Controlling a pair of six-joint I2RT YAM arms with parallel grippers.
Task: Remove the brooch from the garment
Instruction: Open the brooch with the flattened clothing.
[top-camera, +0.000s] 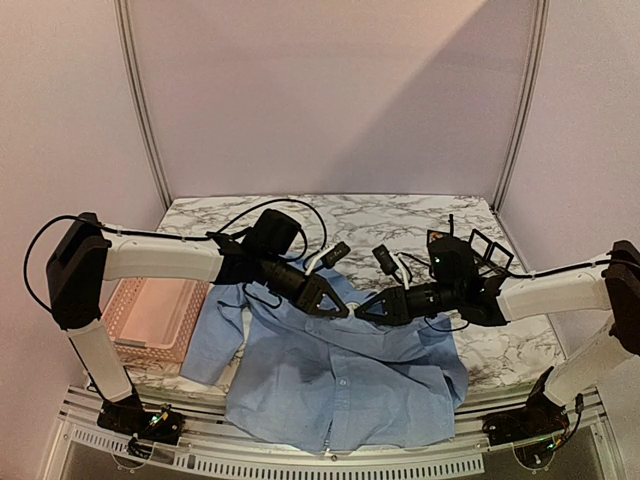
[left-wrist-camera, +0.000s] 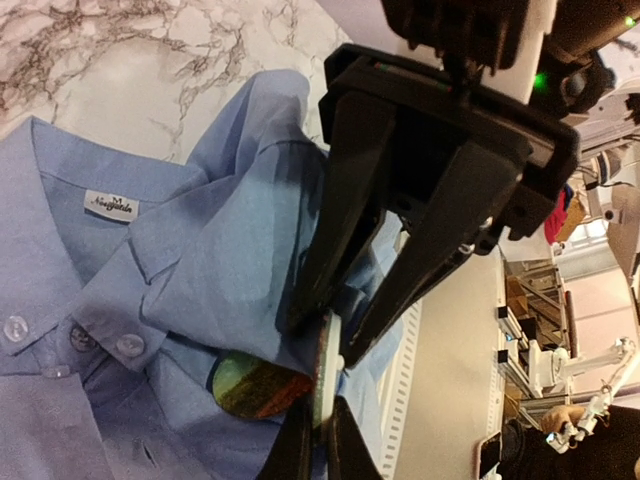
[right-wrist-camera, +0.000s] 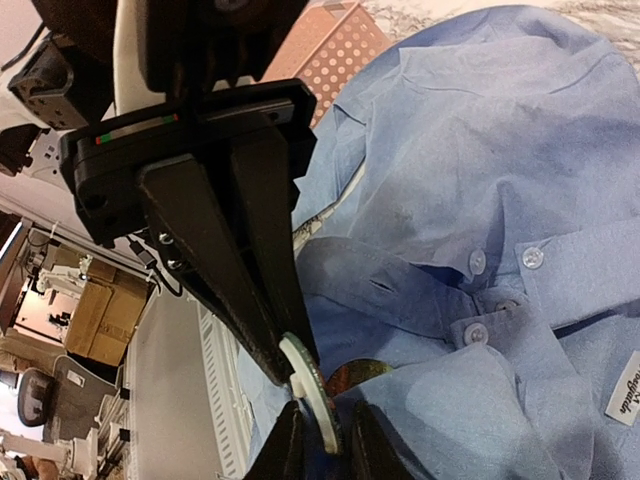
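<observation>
The garment (top-camera: 340, 380), a light blue buttoned shirt, lies spread on the marble table, collar toward the back. The brooch (left-wrist-camera: 325, 370) is a thin white disc seen edge-on near the collar (right-wrist-camera: 312, 375). A shiny green-and-red round piece (left-wrist-camera: 258, 385) shows beside it under a fold. My left gripper (left-wrist-camera: 322, 410) is shut on one edge of the disc with fabric around it (top-camera: 328, 305). My right gripper (right-wrist-camera: 325, 410) faces it from the other side (top-camera: 368, 312), its jaws a little apart around the disc's other edge.
A pink plastic basket (top-camera: 155, 315) stands left of the shirt (right-wrist-camera: 335, 55). The marble table (top-camera: 400, 215) ends at a metal rail in front, and side walls close in on both sides. Cables trail behind both wrists.
</observation>
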